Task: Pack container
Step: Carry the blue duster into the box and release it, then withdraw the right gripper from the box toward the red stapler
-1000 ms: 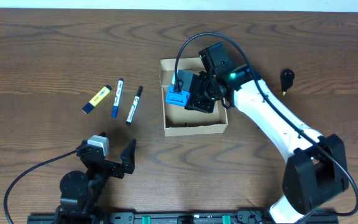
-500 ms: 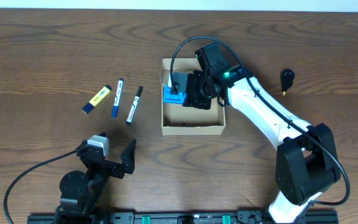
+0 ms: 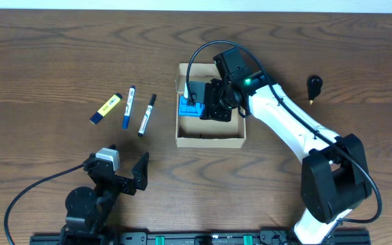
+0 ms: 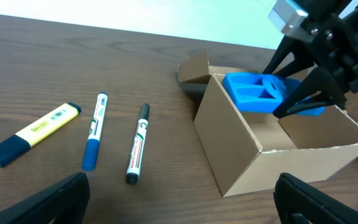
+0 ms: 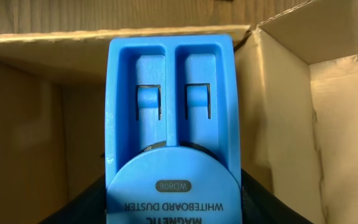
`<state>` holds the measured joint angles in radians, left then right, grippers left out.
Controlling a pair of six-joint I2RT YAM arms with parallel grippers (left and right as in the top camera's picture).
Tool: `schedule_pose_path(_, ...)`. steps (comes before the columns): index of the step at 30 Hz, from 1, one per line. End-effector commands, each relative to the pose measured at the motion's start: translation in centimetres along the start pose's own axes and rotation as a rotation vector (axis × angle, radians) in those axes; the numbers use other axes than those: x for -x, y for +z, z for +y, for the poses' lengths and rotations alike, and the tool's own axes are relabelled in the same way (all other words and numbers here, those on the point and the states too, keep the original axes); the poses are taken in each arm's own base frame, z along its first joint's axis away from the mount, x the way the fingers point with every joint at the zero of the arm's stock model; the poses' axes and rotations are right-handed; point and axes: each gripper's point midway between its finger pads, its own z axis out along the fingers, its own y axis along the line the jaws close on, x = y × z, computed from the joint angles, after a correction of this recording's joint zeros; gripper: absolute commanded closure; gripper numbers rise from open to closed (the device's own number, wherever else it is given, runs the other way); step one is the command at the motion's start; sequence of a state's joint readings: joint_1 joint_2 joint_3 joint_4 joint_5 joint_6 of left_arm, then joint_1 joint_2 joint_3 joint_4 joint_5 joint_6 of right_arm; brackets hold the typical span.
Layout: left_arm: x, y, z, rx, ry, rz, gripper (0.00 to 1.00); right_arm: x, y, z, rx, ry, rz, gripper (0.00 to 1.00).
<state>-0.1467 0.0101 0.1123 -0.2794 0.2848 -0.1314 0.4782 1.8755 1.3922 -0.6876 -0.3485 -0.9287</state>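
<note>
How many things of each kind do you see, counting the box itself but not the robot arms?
highlighter: 1
markers, blue and black: 2
whiteboard duster: 1
box: 1
small black item: 1
Total: 6

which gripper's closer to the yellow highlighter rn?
Left. The left gripper sits open just nearer the table's front edge than the yellow highlighter. The right gripper is farther off, inside the cardboard box, holding a blue duster.
</note>
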Motion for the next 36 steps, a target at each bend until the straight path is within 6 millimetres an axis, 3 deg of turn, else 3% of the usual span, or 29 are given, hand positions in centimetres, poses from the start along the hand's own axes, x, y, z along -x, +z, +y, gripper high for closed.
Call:
schedule_pose_path(1, -1.0, 0.3, 0.4, 0.008, -0.010, 0.019, 0.05, -0.2, 1.2, 0.6, 0.038, -0.009, -0.002, 0.64)
schedule_pose_path(5, -1.0, 0.3, 0.4, 0.008, -0.009, 0.019, 0.05, -0.3, 1.4, 0.6, 0.041, -0.008, 0.000, 0.62)
schedule_pose_path(10, -1.0, 0.3, 0.4, 0.008, -0.010, 0.019, 0.04, -0.2, 1.4, 0.5, 0.038, -0.008, -0.002, 0.32)
schedule_pose_path(16, -1.0, 0.3, 0.4, 0.008, -0.009, 0.019, 0.05, 0.7, 0.0, 0.3, 0.015, 0.044, -0.021, 0.28)
schedule_pose_path(20, -1.0, 0.3, 0.4, 0.008, -0.010, 0.019, 0.04, 2.7, -4.1, 0.7, -0.011, 0.121, -0.066, 0.29)
schedule_pose_path(24, -1.0, 0.3, 0.4, 0.008, -0.009, 0.019, 0.05, 5.0, -10.2, 2.5, -0.026, 0.168, -0.147, 0.28)
schedule_pose_path(29, -1.0, 0.3, 0.4, 0.008, -0.010, 0.019, 0.05, 6.0, -16.4, 4.9, -0.071, 0.327, -0.217, 0.29)
schedule_pose_path(32, -1.0, 0.3, 0.4, 0.008, -0.010, 0.019, 0.05, 5.6, -18.4, 6.3, -0.074, 0.423, -0.222, 0.30)
schedule_pose_path(36, -1.0, 0.3, 0.4, 0.008, -0.009, 0.019, 0.05, 3.7, -19.5, 7.2, -0.108, 0.601, -0.158, 0.30)
